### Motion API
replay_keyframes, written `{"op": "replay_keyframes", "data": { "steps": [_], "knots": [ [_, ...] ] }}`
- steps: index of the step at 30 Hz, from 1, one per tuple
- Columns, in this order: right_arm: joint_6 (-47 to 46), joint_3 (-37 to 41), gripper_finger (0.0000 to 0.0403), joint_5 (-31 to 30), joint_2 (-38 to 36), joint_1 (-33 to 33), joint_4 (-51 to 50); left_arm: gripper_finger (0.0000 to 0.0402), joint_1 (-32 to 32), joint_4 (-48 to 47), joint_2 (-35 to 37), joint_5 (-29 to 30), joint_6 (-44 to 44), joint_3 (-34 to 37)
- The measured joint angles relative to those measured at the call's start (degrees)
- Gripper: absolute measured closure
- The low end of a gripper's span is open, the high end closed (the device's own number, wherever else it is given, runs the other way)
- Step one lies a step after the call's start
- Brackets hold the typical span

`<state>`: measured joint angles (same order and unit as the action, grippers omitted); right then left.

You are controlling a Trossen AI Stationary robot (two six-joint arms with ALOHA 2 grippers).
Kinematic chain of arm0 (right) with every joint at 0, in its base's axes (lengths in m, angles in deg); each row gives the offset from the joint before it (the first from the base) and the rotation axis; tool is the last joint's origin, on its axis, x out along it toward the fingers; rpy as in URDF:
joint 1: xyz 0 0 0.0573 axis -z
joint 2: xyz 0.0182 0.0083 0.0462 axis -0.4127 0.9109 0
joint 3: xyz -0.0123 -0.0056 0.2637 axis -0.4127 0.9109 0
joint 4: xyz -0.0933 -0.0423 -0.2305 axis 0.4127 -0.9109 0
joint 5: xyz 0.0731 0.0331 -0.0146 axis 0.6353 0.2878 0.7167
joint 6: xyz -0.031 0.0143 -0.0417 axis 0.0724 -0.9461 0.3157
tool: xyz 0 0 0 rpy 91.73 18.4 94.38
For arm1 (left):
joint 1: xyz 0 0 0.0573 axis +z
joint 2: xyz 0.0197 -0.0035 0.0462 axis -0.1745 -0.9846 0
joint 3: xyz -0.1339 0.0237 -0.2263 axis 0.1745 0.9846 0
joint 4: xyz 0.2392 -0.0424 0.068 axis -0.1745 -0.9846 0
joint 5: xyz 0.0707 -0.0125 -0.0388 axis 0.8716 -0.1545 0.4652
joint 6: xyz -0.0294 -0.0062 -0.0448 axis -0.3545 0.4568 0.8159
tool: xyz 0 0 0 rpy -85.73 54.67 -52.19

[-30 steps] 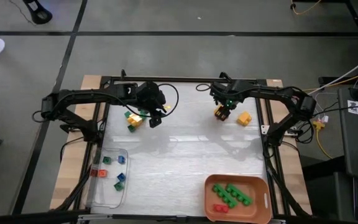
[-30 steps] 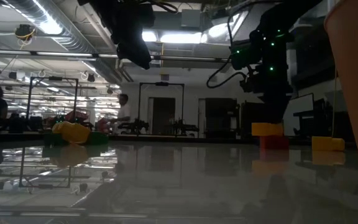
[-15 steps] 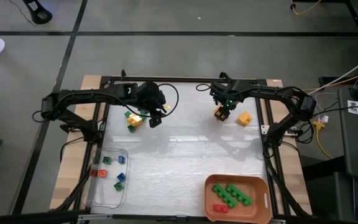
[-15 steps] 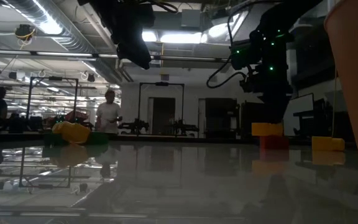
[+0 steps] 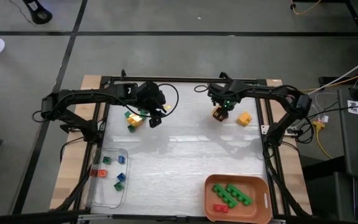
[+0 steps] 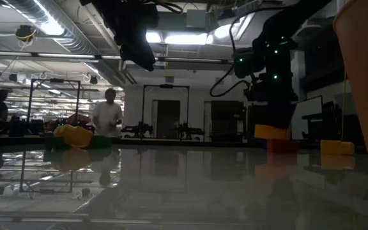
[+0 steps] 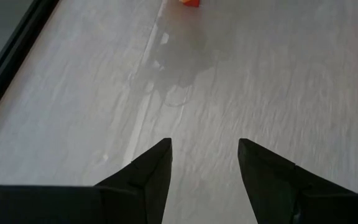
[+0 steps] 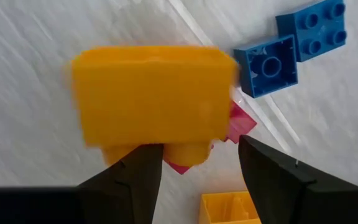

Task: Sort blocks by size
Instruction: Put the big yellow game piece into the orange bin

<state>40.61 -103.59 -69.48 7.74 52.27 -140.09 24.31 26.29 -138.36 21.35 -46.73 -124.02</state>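
My right gripper (image 8: 201,146) points down over a yellow block (image 8: 148,93) that is above a red block (image 6: 281,145) at the table's far right. It is closed on the yellow block, and its two fingers stand at the yellow block's near edge with a yellow stud (image 8: 185,152) between them. My left gripper (image 5: 152,118) hangs open above the table at the far left. It stands beside a small heap of yellow and green blocks (image 5: 132,119), with only bare table between its fingers (image 7: 154,168). My right gripper holds the yellow block (image 6: 270,131), pointing down. Its fingertips (image 8: 145,162) stand at the block's edge.
A single yellow block (image 5: 245,118) lies to the right of my right gripper, and two blue blocks (image 8: 291,46) lie just beyond it. A clear tray (image 5: 94,186) at the near left holds small blocks. An orange tray (image 5: 263,186) at the near right holds long green bricks and a red one.
My right gripper has sunk a little with the yellow block in its grip. My left gripper has kept still.
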Motion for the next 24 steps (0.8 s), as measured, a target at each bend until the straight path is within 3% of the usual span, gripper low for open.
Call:
{"op": "replay_keyframes", "data": {
  "steps": [10,24],
  "knots": [
    [0.0,-0.2,0.0201,1.3,1.2,0.0,1.7,0.0231,0.0,0.0,0.0,0.0,0.0,0.0],
    [0.1,0.1,0.0309,3.5,1.5,0.0,3.3,0.0231,0.0,0.0,0.0,0.0,0.0,0.0]
  ]
}}
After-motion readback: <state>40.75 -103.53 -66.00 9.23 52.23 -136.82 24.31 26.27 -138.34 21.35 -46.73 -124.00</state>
